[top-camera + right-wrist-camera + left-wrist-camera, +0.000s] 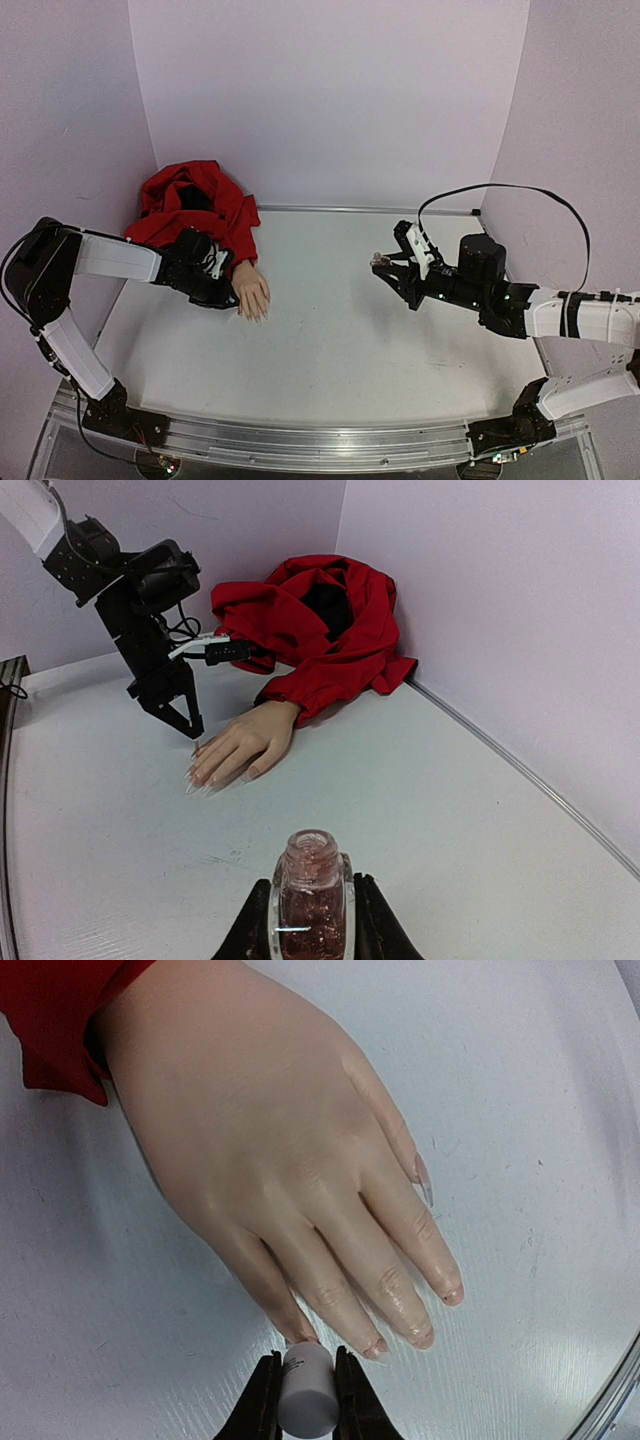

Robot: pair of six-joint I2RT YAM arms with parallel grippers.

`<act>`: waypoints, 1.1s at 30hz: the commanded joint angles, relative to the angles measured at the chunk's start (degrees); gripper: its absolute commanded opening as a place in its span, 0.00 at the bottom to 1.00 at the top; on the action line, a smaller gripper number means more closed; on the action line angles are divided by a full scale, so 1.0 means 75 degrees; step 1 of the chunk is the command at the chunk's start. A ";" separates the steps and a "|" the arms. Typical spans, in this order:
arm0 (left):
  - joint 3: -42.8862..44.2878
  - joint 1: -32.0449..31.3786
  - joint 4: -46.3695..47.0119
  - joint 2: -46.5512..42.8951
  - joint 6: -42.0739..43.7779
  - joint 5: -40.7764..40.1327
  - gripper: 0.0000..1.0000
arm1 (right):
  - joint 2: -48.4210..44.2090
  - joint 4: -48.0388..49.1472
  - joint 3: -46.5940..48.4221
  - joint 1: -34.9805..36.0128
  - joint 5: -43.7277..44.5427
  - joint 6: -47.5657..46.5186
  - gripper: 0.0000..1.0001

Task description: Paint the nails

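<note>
**Both grippers clamping; nails lying at the table's 9 o'clock**

The left gripper (pixel 307 1408) is pinching a white cap (pixel 307 1388), its fingers (pixel 262 1412) set narrow. The cap is sitting just beside the fingertips of the mannequin hand (pixel 270 1150), at their 9 o'clock. Anything under the cap is hidden. The nails (pixel 424 1178) are lying pale on the table (pixel 360 330), pointing toward 5 o'clock in the top view. A red sleeve (pixel 195 205) is covering the wrist. The right gripper (pixel 310 925) is gripping an uncapped polish bottle (pixel 310 885) at 3 o'clock, well apart, with its base cut off by the frame.
</note>
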 commanded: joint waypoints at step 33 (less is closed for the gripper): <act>0.0347 -0.0020 -0.0118 -0.0509 -0.0067 -0.0135 0.00 | -0.0112 0.0432 0.0051 -0.0047 -0.0104 0.0038 0.00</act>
